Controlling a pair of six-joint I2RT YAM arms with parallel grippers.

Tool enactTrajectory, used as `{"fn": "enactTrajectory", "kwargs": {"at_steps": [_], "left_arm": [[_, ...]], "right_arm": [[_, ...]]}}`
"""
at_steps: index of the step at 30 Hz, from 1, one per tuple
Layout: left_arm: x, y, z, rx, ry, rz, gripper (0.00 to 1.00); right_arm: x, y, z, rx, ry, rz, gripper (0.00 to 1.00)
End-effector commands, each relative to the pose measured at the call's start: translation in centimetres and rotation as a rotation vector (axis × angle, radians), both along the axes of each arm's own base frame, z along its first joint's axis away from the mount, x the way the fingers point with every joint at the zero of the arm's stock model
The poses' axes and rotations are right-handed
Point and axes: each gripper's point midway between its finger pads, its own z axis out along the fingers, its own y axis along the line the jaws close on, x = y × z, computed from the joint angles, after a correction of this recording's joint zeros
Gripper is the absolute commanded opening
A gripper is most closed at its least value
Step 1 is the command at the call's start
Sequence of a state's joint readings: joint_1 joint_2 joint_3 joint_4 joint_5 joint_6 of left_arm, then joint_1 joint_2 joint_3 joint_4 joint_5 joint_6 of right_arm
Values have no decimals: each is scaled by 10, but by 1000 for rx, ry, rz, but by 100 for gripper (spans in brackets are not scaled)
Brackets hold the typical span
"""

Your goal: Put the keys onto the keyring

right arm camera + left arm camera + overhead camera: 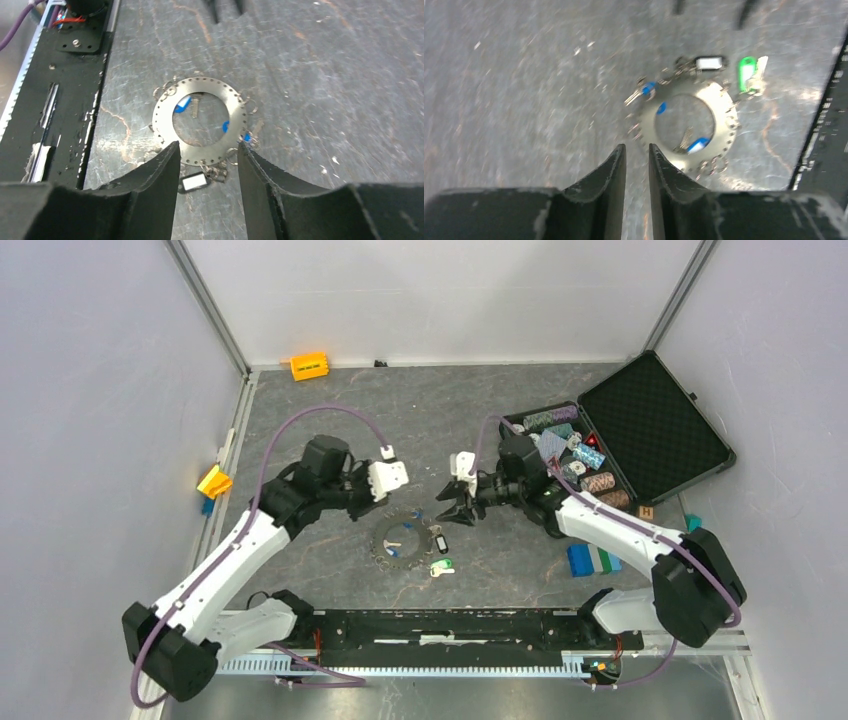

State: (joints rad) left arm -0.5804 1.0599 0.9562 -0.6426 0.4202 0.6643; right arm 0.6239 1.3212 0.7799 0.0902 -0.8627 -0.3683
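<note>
One keyring (403,538) lay flat on the table (520,570), between the left gripper (637,147) and right gripper (207,145), touching neither. Left jaws stood a narrow slit apart, empty; right jaws stood wider, also empty. A blue-tagged key (698,144) lay inside the ring's hole. The black-tagged key (710,62) and green-tagged key (747,70) lay just outside its rim.

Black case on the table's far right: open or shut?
Open. The black case has its lid folded back, foam lining up, leaving the striped chips in its other half exposed.
</note>
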Motion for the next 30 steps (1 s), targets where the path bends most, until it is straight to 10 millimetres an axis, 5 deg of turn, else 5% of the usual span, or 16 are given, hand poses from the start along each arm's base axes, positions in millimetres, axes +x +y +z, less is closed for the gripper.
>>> {"fn": "enactTrajectory", "kwargs": {"at_steps": [1,4,12,23,30], "left_arm": [[17,48,3,18,-26,238,39],[26,73,1,27,-39,374,59],[38,127,18,-2,-93,642,90],[49,131,33,-53,-149,683,95],[53,122,32,-81,-139,648,96]], "right_arm": [[-7,27,-9,-79,-86,72,53],[-20,48,-25,-146,-86,115,57],[-43,92,-81,-339,-95,144,68],[-49,133,-123,-489,-83,117,73],[-42,118,-151,-586,-106,80,71]]}}
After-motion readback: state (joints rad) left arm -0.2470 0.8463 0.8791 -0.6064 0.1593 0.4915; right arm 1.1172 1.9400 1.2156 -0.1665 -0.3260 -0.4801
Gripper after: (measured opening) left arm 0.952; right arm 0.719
